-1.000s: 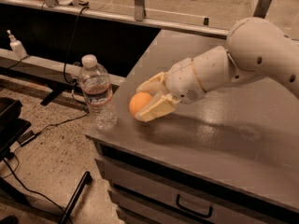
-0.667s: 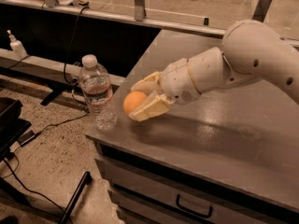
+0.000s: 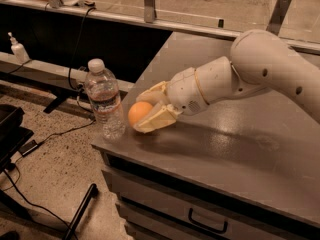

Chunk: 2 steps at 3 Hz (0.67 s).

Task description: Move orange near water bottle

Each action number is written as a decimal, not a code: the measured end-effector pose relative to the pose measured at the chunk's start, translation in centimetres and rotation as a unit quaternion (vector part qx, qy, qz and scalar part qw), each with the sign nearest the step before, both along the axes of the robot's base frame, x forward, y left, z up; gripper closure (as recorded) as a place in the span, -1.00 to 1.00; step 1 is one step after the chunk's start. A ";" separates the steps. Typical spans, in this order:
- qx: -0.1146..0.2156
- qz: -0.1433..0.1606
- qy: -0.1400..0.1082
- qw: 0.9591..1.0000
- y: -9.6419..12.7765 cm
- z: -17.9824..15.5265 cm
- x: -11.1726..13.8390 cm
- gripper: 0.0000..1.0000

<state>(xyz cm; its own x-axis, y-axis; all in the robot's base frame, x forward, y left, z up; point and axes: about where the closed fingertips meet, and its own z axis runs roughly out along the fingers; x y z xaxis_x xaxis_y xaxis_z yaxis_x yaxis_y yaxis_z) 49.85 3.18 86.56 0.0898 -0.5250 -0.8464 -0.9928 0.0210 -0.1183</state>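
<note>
While our gripper (image 3: 144, 112) pinches the orange (image 3: 138, 113), we hold it just beside the bottle (image 3: 105, 104) at the table's (image 3: 240, 154) near left corner.

We see the two pale fingers (image 3: 155, 118) closed around the orange, one above it and one below, so the fruit sits between them with its left face bulging out toward the bottle. The orange is close to the bottle's lower half, with a narrow gap between them; we cannot tell whether it touches the tabletop. The bottle stands upright on the corner, white cap on top. Our arm (image 3: 250, 69) reaches in from the right, low across the grey table. A small pump bottle (image 3: 17, 48) stands on a ledge well off to the left, and a drawer handle (image 3: 207, 224) shows below the table's front edge.
</note>
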 end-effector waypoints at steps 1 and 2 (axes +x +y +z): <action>0.003 -0.003 0.005 1.000 -0.2 -0.9 0.7 0.98; 0.003 -0.002 0.005 1.000 0.0 -0.9 0.7 0.69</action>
<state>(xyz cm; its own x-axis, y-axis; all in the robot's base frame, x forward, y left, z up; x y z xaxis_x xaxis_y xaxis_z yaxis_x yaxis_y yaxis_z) 50.54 3.15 85.62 0.0792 -0.5203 -0.8503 -0.9938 0.0252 -0.1080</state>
